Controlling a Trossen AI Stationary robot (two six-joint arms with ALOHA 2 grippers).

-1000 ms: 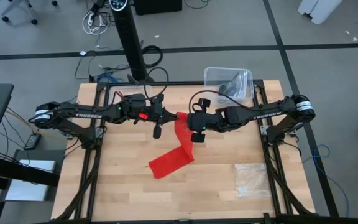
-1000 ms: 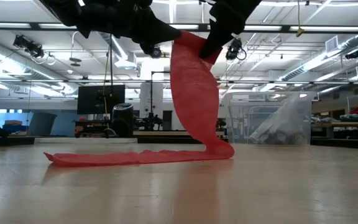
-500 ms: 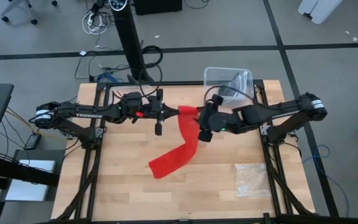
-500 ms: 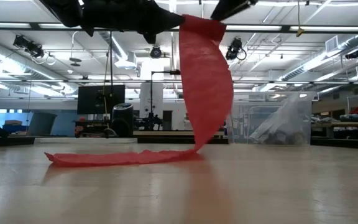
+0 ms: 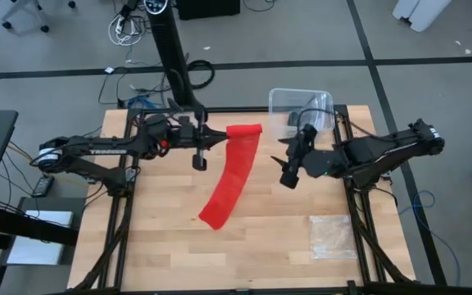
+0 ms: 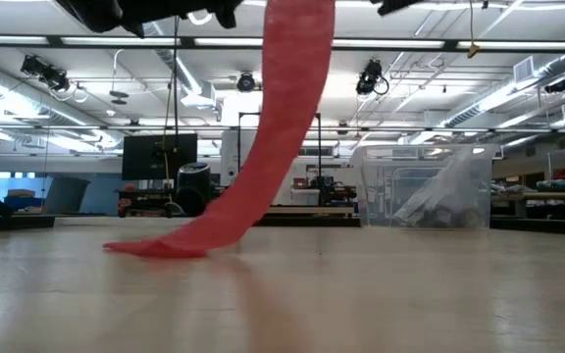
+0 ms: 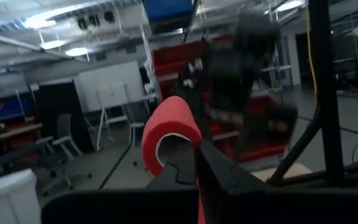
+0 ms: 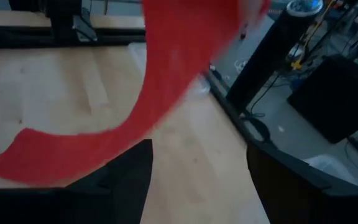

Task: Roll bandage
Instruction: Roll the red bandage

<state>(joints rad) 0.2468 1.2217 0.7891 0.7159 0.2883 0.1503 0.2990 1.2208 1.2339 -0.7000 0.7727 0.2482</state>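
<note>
Left gripper (image 5: 216, 138), fingers closed on the bandage (image 5: 229, 176) at its started roll (image 7: 169, 127), which sits at the fingertips, coil jutting out past them. From there the loose band hangs diagonally down, long axis running away from the left fingers to a free end resting on the table (image 5: 301, 246). Right gripper (image 5: 288, 170), fingers spread wide and holding nothing, stands beside the band, apart from it. The left gripper is the nearer; further winding likely depends on the right one steadying the hanging band.

Two dark, slender arms of black segmented links, white lettering along the left arm (image 5: 105, 148), pale round caps at the shoulders, thin black cables looping off the wrists.
</note>
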